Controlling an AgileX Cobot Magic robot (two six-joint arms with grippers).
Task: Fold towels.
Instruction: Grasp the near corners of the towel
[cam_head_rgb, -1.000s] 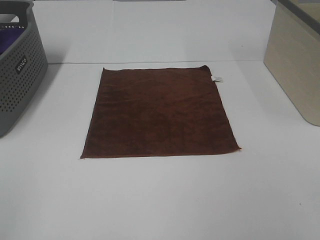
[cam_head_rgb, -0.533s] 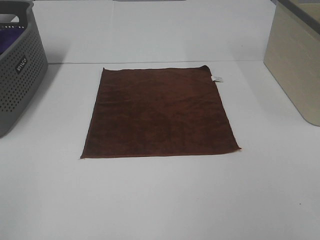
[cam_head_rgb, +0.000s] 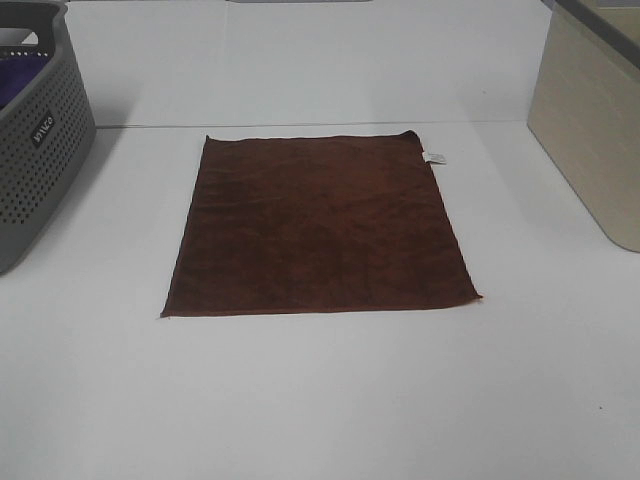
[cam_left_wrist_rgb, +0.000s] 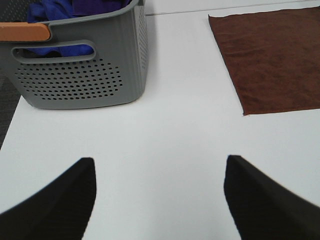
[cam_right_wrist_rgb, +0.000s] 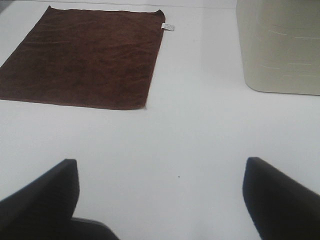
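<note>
Centrally, a white worktop (cam_head_rgb: 320, 400) fills the exterior high view. A dark brown towel (cam_head_rgb: 320, 225) lies spread flat and unfolded in the middle of it. A grey perforated basket (cam_head_rgb: 40, 150) stands well apart at the left edge, holding blue and purple cloth (cam_left_wrist_rgb: 55, 10). A beige bin (cam_head_rgb: 590, 130) stands at the right edge. The left gripper (cam_left_wrist_rgb: 159, 165) and right gripper (cam_right_wrist_rgb: 161, 165), seen only in the wrist views, are both released, fingers wide apart above the worktop, well out to either side of the towel. A small white tag (cam_head_rgb: 435, 157) sticks out near the towel's far right corner.

Bright even light, soft shadows, slightly soft focus.
</note>
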